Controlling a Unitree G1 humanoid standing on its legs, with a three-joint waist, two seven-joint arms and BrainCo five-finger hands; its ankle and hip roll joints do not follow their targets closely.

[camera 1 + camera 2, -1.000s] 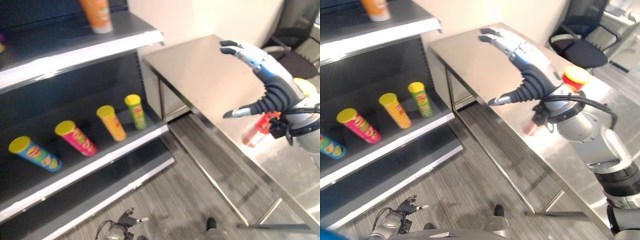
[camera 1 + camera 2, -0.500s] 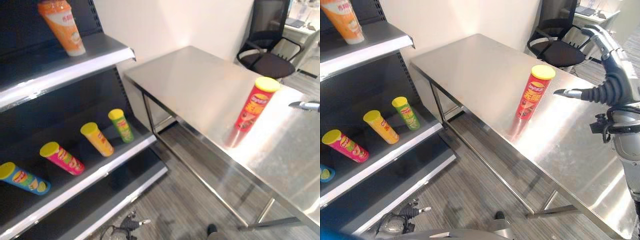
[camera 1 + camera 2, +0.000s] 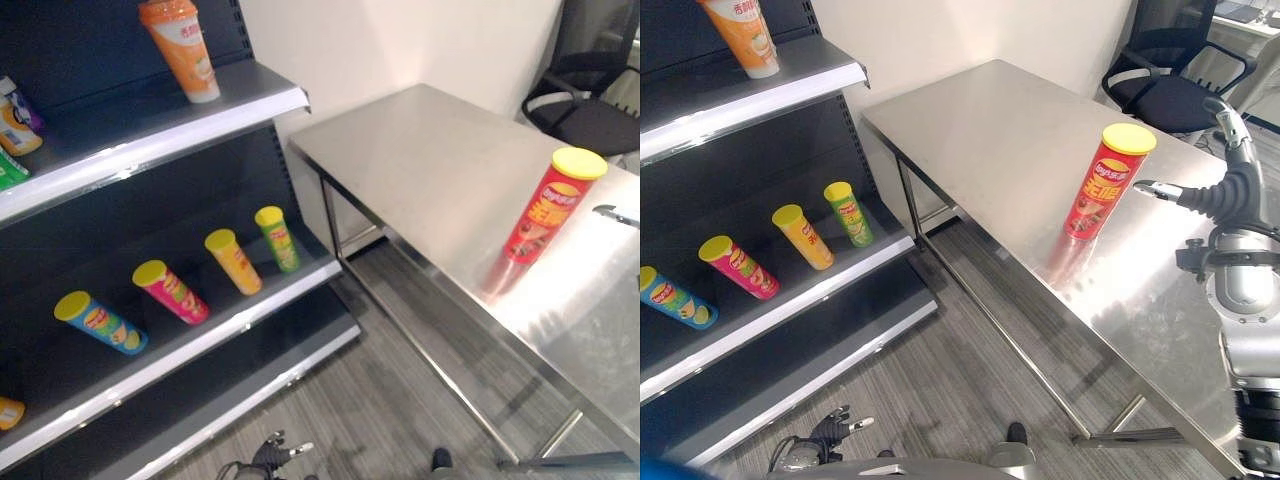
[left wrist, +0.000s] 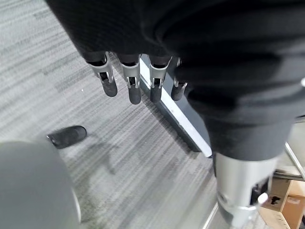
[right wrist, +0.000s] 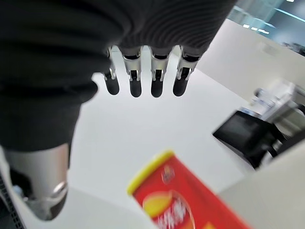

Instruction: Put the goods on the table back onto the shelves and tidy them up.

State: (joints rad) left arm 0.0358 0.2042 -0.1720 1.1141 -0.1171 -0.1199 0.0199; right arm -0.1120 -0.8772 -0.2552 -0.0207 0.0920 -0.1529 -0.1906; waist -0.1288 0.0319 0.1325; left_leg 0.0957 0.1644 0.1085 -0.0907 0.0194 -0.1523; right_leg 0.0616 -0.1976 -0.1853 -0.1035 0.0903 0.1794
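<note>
One red cylindrical crisp can with a yellow lid (image 3: 1102,181) stands upright near the right edge of the steel table (image 3: 990,130). Four more yellow-lidded cans stand on the middle shelf (image 3: 200,340): a blue one (image 3: 100,322), a pink one (image 3: 172,292), a yellow one (image 3: 234,262) and a green one (image 3: 277,238). On the top shelf (image 3: 170,125) stands one tall orange tapered cup (image 3: 183,48) near its right corner, with at least one small packet (image 3: 17,115) at its left edge.

Steel table (image 3: 1010,130) with upright red can (image 3: 1102,180).
</note>
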